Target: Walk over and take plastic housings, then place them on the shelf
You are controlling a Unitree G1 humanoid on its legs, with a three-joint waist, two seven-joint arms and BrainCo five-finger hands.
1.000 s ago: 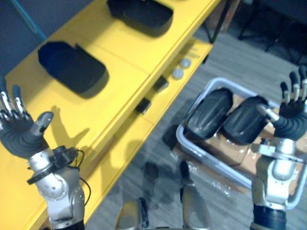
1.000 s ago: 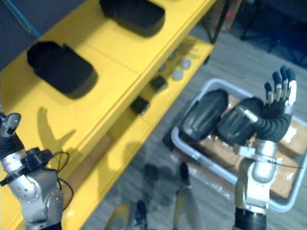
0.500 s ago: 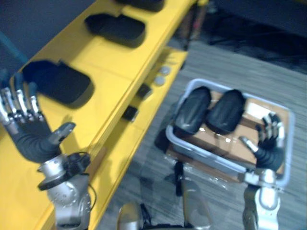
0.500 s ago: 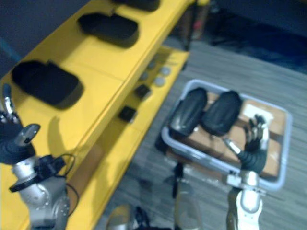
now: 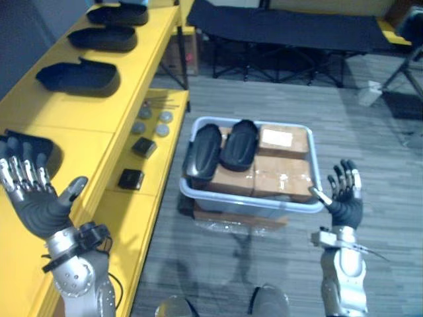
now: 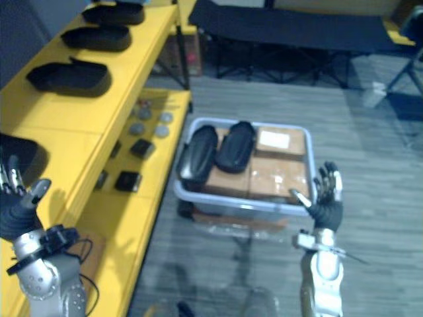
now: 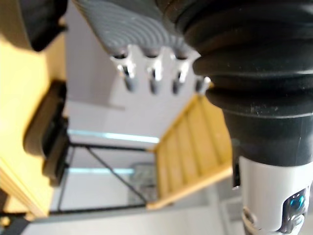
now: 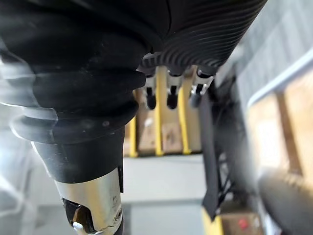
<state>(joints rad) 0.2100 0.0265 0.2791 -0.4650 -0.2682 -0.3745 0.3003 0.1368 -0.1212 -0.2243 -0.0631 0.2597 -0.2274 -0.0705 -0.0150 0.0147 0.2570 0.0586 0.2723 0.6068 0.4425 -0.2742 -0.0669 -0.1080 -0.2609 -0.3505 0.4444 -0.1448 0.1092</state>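
Note:
Two black plastic housings (image 5: 203, 150) (image 5: 239, 143) lie side by side in the left half of a grey bin (image 5: 246, 202) on the floor ahead. Several more black housings (image 5: 79, 74) rest on the top of the yellow shelf (image 5: 99, 125) at my left. My left hand (image 5: 41, 201) is raised over the shelf's near end, palm up and open, holding nothing. My right hand (image 5: 344, 196) is lifted just right of the bin's near corner, fingers spread and open. Straight fingers (image 7: 151, 73) show in the left wrist view.
Cardboard boxes (image 5: 283, 160) take up the bin's right half. The shelf's lower level holds small black blocks (image 5: 131, 178) and round discs (image 5: 158, 124). A dark folding cot (image 5: 284, 26) stands at the back. Grey floor lies open to the bin's right.
The whole view has swung and drawn back, so the bin now sits in the middle and farther off. Both hands stay open; the right one has come off the bin to its right corner.

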